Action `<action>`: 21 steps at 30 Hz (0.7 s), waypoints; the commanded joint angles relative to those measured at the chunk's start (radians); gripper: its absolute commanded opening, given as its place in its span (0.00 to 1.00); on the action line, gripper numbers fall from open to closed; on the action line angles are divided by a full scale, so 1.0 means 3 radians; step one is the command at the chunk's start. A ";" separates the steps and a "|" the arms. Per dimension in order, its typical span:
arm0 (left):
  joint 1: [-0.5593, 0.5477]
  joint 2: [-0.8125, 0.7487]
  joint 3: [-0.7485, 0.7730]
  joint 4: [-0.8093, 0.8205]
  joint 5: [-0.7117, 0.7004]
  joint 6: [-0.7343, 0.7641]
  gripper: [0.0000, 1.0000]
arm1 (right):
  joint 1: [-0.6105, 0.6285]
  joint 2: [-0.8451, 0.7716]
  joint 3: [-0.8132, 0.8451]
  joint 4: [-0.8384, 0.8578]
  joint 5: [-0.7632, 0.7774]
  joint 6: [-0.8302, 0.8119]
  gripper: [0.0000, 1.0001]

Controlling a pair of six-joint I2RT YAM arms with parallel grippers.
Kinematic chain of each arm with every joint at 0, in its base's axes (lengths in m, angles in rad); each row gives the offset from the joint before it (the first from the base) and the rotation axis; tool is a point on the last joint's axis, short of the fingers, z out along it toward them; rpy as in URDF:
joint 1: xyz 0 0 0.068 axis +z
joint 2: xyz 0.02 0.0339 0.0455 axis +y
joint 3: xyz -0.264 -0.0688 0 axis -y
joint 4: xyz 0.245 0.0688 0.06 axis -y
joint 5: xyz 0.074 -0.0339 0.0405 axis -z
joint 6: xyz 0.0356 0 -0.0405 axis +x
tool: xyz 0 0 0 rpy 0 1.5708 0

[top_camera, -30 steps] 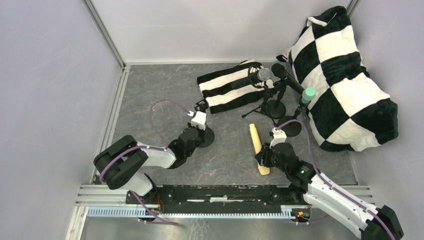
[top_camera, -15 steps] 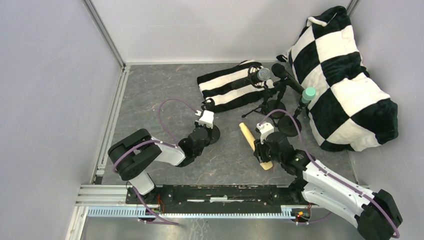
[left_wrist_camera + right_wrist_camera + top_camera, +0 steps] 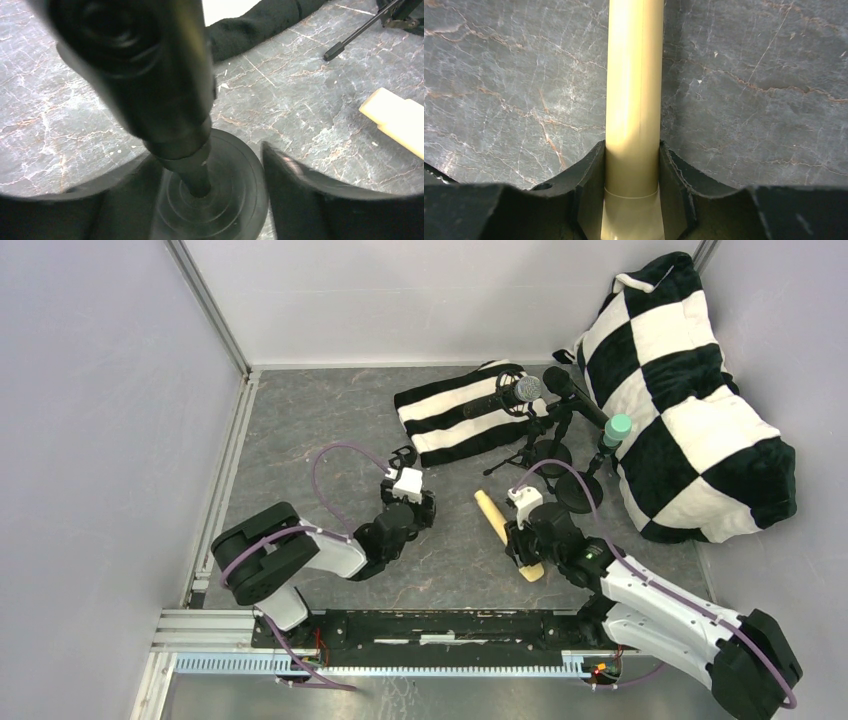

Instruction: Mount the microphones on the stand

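Note:
A black stand (image 3: 165,100) with a round base (image 3: 235,200) rises between my left gripper's (image 3: 205,160) fingers, which stand apart on either side of its post without touching it. From above, that left gripper (image 3: 416,506) covers most of the stand. My right gripper (image 3: 633,155) is shut on the cream-yellow microphone (image 3: 634,90), held low over the floor just right of the stand (image 3: 492,512). At the back right, the silver-mesh microphone (image 3: 527,390), a black microphone (image 3: 563,381) and the mint green one (image 3: 617,428) sit on other stands.
A striped black-and-white cloth (image 3: 455,418) lies behind the left gripper. A large checkered bag (image 3: 690,390) fills the back right corner. Round stand bases (image 3: 580,495) and tripod legs (image 3: 520,455) crowd the floor beside it. Grey walls close in left and back.
My left gripper has opened, letting go of the stand's post. My right gripper has swung the far end of the cream-yellow microphone leftward, closer to the stand.

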 commanded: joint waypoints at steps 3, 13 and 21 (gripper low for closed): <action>-0.0014 -0.0361 -0.0108 -0.0334 0.0063 -0.0322 0.95 | 0.0007 0.0222 0.0193 0.0059 -0.0078 -0.0100 0.04; -0.0117 -0.1284 -0.0591 -0.0918 0.0117 -0.0787 1.00 | 0.0009 0.0597 0.0499 -0.0242 -0.0018 -0.0318 0.22; -0.0127 -0.2020 -0.0740 -0.1402 0.0033 -0.0914 1.00 | 0.0009 0.0965 0.0630 -0.0386 0.0030 -0.0464 0.46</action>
